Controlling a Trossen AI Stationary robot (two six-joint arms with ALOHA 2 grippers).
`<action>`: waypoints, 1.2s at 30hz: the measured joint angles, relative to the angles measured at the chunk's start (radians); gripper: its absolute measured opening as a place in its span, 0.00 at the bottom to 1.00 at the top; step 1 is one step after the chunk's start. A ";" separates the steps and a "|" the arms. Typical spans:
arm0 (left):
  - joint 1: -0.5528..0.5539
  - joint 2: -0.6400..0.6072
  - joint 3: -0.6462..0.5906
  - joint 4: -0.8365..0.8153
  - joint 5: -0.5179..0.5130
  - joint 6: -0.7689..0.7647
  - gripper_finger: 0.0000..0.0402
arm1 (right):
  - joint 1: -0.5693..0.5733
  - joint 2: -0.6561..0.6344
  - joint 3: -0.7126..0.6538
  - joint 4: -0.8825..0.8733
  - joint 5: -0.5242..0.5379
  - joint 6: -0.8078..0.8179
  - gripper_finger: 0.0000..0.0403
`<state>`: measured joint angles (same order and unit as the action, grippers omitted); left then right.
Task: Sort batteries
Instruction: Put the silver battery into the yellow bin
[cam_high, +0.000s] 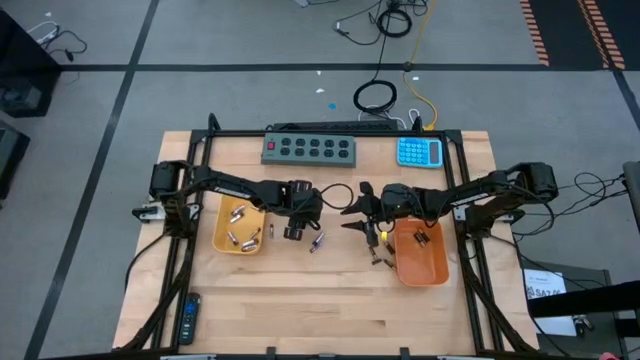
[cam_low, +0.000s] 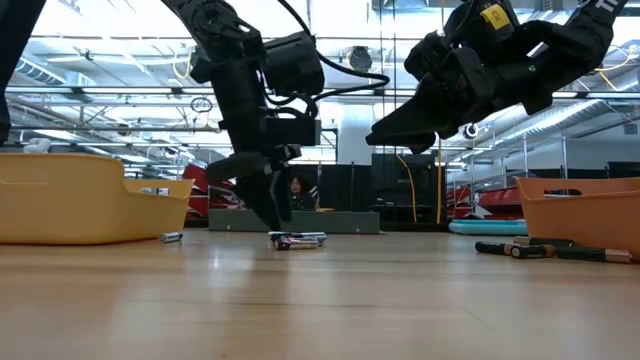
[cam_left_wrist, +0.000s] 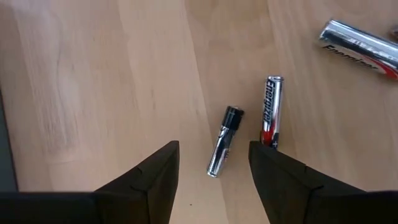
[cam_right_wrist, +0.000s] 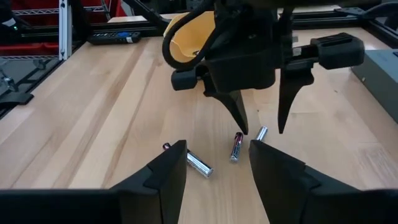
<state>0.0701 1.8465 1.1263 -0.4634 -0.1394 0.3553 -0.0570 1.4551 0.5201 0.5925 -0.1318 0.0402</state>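
Three small batteries lie on the wooden table between the two orange trays (cam_high: 318, 243). In the left wrist view, a silver and black battery (cam_left_wrist: 224, 142) lies on its side, a silver and red one (cam_left_wrist: 270, 112) beside it, and a larger silver one (cam_left_wrist: 360, 45) farther off. My left gripper (cam_left_wrist: 214, 152) (cam_high: 293, 233) is open and points down, low over the table, with its fingers either side of the silver and black battery. My right gripper (cam_right_wrist: 217, 152) (cam_high: 350, 215) is open and held in the air to the right of them. The left tray (cam_high: 240, 226) holds several batteries.
The right orange tray (cam_high: 420, 252) has dark batteries (cam_low: 530, 250) lying on the table by its left side. A power strip (cam_high: 310, 148) and a blue calculator (cam_high: 419, 152) sit at the far edge. A black remote (cam_high: 188, 318) lies near the front left corner.
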 joint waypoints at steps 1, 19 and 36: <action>0.003 0.000 0.000 0.002 0.000 0.000 0.50 | 0.000 0.000 0.000 -0.002 0.000 0.000 0.41; 0.027 0.080 0.005 0.015 0.035 0.071 0.47 | 0.001 0.002 0.000 -0.004 0.000 0.003 0.41; 0.019 0.094 0.103 -0.137 0.012 0.002 0.05 | 0.001 0.002 0.000 -0.006 0.001 0.003 0.41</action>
<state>0.0891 1.9408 1.2297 -0.5999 -0.1274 0.3577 -0.0563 1.4567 0.5205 0.5869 -0.1310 0.0429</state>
